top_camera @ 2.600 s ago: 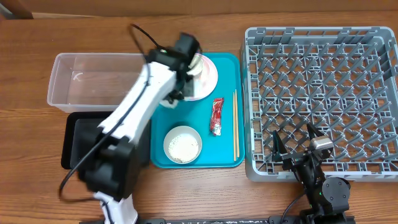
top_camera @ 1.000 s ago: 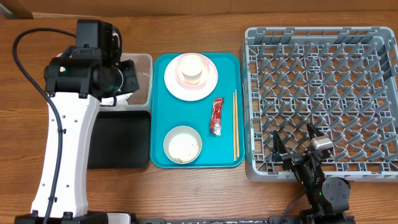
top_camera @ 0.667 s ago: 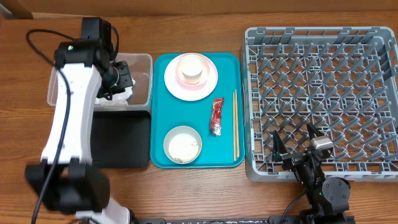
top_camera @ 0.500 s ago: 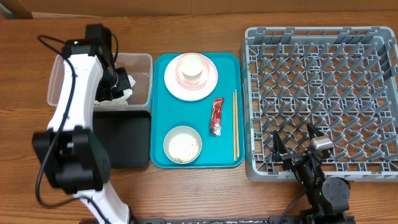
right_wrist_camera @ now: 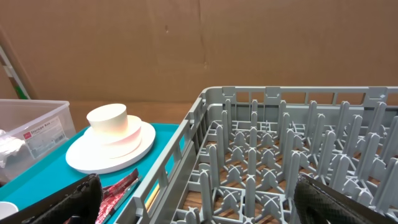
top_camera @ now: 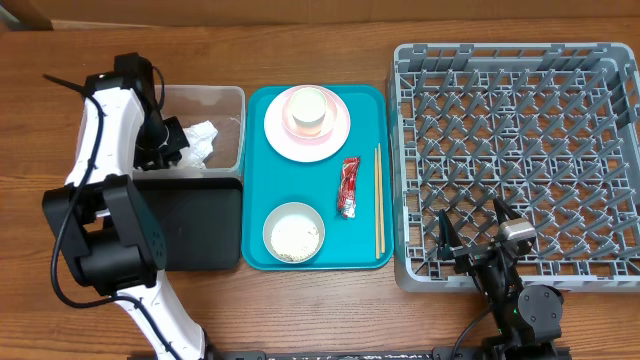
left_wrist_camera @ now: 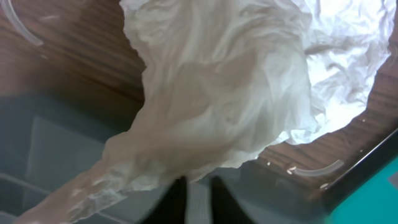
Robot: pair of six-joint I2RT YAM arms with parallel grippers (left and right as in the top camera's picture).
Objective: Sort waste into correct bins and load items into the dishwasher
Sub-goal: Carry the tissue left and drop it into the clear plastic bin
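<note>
**A:** Brown wooden table [top_camera: 300, 320], I see. What changed at the left?

**B:** Left gripper [top_camera: 170, 148] has gone from the round pink plate [top_camera: 336, 138] to the clear plastic tub [top_camera: 232, 95]. The crumpled white napkin [top_camera: 203, 140], thin and wrinkled, is inside it now.

**A:** Fingers closed on it?

**B:** No; they are opening. Right gripper [top_camera: 472, 228] has not moved, its black fingers wide apart at the near edge of the grey pegged dish rack [top_camera: 515, 150].

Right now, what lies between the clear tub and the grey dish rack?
The teal tray fills the stretch between the clear tub and the dish rack. The overhead view shows this plainly.
</note>
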